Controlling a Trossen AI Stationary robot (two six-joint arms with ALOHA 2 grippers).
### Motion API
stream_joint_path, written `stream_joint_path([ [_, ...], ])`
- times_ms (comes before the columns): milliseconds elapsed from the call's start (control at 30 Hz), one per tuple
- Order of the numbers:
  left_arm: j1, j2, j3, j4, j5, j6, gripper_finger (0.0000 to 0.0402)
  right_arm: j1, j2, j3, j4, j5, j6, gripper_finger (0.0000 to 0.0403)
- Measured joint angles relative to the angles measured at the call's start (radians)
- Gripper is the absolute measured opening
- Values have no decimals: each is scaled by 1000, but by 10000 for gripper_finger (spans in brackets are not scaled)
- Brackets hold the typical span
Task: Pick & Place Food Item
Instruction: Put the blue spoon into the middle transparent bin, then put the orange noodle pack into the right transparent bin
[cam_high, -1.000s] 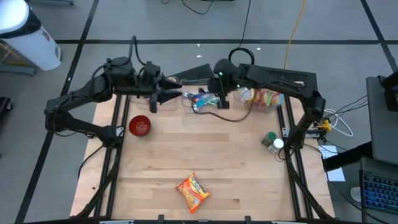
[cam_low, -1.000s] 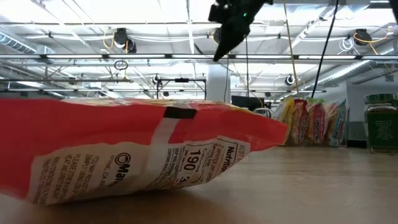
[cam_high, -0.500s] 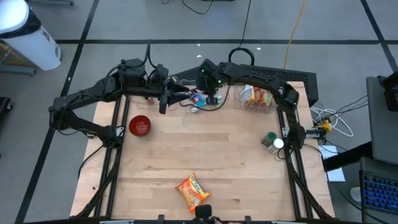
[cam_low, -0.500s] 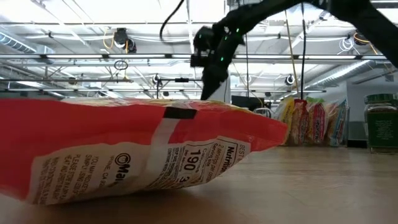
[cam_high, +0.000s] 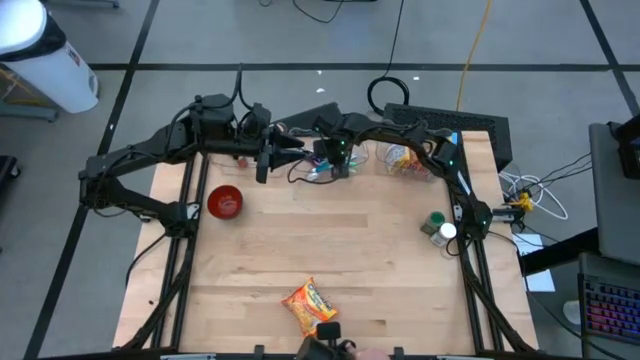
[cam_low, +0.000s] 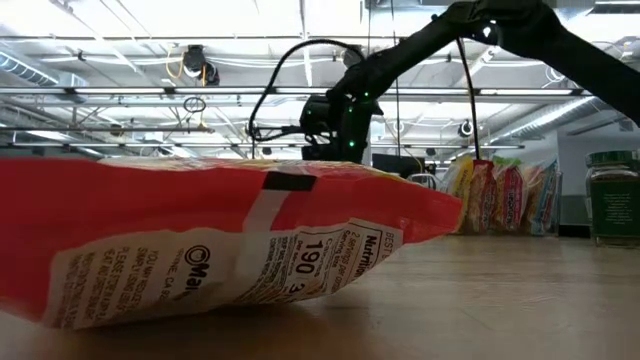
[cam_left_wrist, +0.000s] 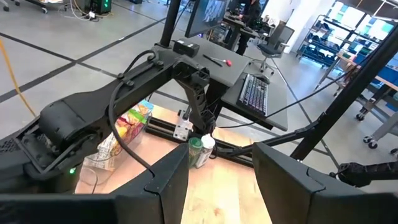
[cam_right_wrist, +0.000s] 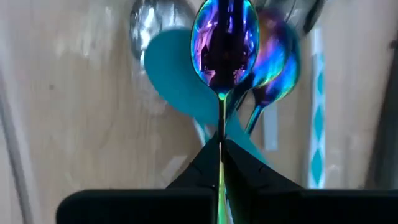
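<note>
Iridescent spoon (cam_right_wrist: 224, 43) sat clamped in the right gripper (cam_right_wrist: 221, 146); the left gripper (cam_left_wrist: 221, 180) apparently gaped, empty.

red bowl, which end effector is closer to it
Left. The left end effector hovers just up and right of the red bowl, at the table's far edge. The right end effector, shut on a spoon, is farther right.

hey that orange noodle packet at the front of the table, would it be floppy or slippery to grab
The orange noodle packet looks like glossy film, so probably a bit slippery. It lies flat with a puffed middle, so likely light and crinkly, not stiff. Lying flat, it shouldn't roll or tip.
</note>
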Motion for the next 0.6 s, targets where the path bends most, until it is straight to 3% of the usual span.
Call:
stream_joint_path([
  [267, 0, 0, 0, -4, 7, -6, 182, -2, 7, 0, 13, -1, 5, 13],
  [600, 0, 0, 0, -4, 8, -18, 182, 12, -107, 0, 34, 1, -20, 98],
])
